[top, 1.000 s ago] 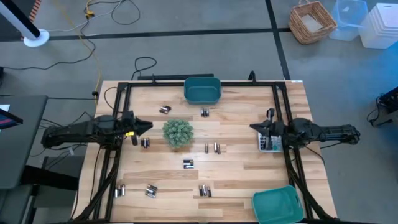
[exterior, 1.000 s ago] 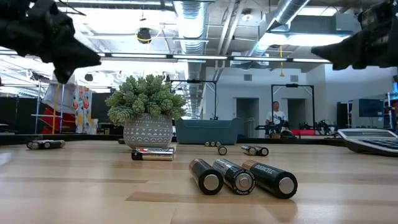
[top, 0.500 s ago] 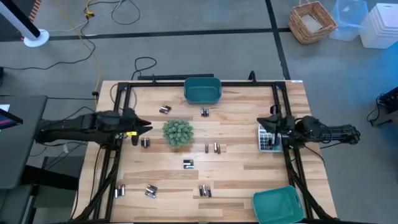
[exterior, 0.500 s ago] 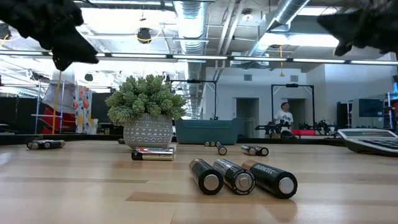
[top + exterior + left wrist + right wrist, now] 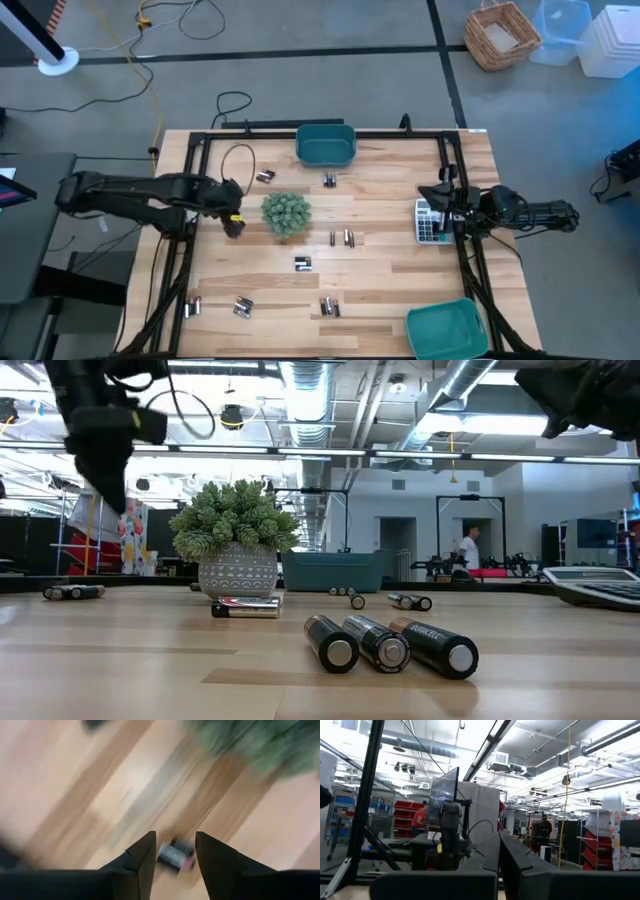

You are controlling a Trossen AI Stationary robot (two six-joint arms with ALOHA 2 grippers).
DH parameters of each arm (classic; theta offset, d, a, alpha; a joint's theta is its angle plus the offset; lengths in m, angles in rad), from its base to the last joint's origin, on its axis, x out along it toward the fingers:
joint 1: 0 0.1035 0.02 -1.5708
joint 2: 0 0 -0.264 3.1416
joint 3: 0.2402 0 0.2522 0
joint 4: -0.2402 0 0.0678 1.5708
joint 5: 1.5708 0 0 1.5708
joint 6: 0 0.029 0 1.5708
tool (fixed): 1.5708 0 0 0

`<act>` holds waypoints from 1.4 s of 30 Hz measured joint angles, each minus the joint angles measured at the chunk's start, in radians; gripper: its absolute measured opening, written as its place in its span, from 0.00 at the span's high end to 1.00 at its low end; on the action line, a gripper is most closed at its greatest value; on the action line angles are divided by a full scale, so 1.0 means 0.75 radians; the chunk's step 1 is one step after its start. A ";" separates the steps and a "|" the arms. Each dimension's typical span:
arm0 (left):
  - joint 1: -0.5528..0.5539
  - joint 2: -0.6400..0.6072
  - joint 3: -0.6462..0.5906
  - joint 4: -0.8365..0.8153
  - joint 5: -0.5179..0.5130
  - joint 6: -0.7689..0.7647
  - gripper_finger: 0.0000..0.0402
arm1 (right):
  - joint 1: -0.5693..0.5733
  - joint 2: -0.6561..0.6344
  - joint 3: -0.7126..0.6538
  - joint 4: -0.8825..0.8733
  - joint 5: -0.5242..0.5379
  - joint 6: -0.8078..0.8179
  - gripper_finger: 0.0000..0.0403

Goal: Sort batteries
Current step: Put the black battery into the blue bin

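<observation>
Table [image 5: 400,265] pale striped wood. Two bins [image 5: 326,146] teal; batteries [image 5: 390,643] black with silvery ends. Plant [image 5: 234,518] green, in a grey pot [image 5: 238,572] with white zigzag pattern.

Bright overhead light, blurred left-wrist view

You're looking at a grey concrete floor [image 5: 330,90] around the table. A wicker basket [image 5: 502,36] sits at one o'clock, clear plastic bins [image 5: 585,35] beside it. Overhead, silver ducts [image 5: 305,385] and strip lights [image 5: 470,457].
</observation>
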State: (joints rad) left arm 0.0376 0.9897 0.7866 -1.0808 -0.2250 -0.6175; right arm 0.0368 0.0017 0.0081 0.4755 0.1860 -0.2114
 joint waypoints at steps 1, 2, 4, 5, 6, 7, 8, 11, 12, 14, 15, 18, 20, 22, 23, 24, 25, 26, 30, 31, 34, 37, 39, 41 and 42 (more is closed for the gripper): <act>0.000 0.027 0.007 -0.041 0.013 -0.058 0.64 | 0.000 0.000 0.000 0.000 0.000 -0.002 0.93; 0.001 0.049 0.007 -0.065 0.031 -0.110 0.63 | 0.000 0.000 0.000 0.000 0.000 -0.003 0.93; -0.003 0.088 -0.006 -0.073 0.085 -0.208 0.60 | 0.000 0.000 0.000 0.000 0.000 -0.003 0.93; -0.010 0.104 -0.016 -0.073 0.096 -0.266 0.59 | 0.000 0.000 0.000 0.000 0.000 -0.003 0.93; -0.019 0.116 -0.027 -0.073 0.100 -0.319 0.58 | 0.000 0.000 0.000 -0.001 0.000 -0.003 0.93; -0.027 0.125 -0.036 -0.074 0.102 -0.361 0.58 | 0.000 0.000 0.000 -0.001 0.000 -0.001 0.93; -0.035 0.129 -0.043 -0.074 0.100 -0.398 0.58 | 0.000 0.000 0.000 -0.003 0.000 0.000 0.93; -0.057 0.129 -0.066 -0.069 0.058 -0.520 0.58 | 0.000 0.000 0.000 -0.013 -0.001 0.000 0.93; -0.066 0.127 -0.073 -0.069 0.050 -0.560 0.58 | 0.000 0.000 0.000 -0.019 -0.001 0.001 0.93; -0.088 0.124 -0.094 -0.055 0.045 -0.632 0.59 | 0.000 0.000 0.000 -0.032 -0.001 0.001 0.93; -0.100 0.124 -0.110 -0.038 0.044 -0.662 0.60 | 0.000 0.000 0.000 -0.036 -0.001 0.007 0.93; -0.133 0.120 -0.165 0.018 0.031 -0.735 0.62 | 0.000 0.000 0.000 -0.040 -0.001 0.026 0.93; -0.150 0.120 -0.186 0.022 -0.007 -0.787 0.62 | 0.000 0.000 0.000 -0.041 -0.001 0.027 0.93; -0.157 0.120 -0.205 0.028 -0.040 -0.833 0.62 | 0.000 0.000 0.000 -0.041 -0.001 0.036 0.93; -0.157 0.119 -0.216 0.033 -0.050 -0.853 0.62 | 0.000 0.000 0.000 -0.040 -0.001 0.036 0.93; -0.157 0.119 -0.228 0.039 -0.055 -0.878 0.62 | 0.000 0.000 0.000 -0.040 -0.001 0.037 0.93; -0.157 0.120 -0.241 0.044 -0.057 -0.901 0.62 | 0.000 0.000 0.000 -0.040 -0.001 0.037 0.93; -0.157 0.120 -0.251 0.058 -0.061 -0.917 0.62 | 0.000 0.000 0.000 -0.039 -0.001 0.037 0.93; -0.157 0.120 -0.270 0.090 -0.113 -0.960 0.62 | 0.000 0.000 0.000 -0.037 -0.001 0.038 0.93; -0.157 0.122 -0.270 0.089 -0.122 -0.971 0.62 | 0.000 0.000 0.000 -0.035 -0.001 0.038 0.93; -0.156 0.123 -0.270 0.081 -0.132 -1.000 0.62 | 0.000 0.000 0.000 -0.035 -0.001 0.041 0.93; -0.156 0.123 -0.270 0.081 -0.135 -1.031 0.62 | 0.000 0.000 0.000 -0.035 -0.001 0.041 0.93; -0.156 0.123 -0.270 0.080 -0.134 -1.044 0.62 | 0.000 0.000 0.000 -0.036 -0.001 0.041 0.93; -0.156 0.123 -0.270 0.080 -0.132 -1.054 0.62 | 0.000 0.000 0.000 -0.036 -0.001 0.041 0.93; -0.156 0.123 -0.270 0.080 -0.129 -1.057 0.63 | 0.000 0.000 0.000 -0.036 -0.001 0.041 0.93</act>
State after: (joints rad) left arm -0.0792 1.0817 0.5842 -1.0210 -0.3219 -1.4106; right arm 0.0368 0.0017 0.0078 0.4488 0.1852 -0.1810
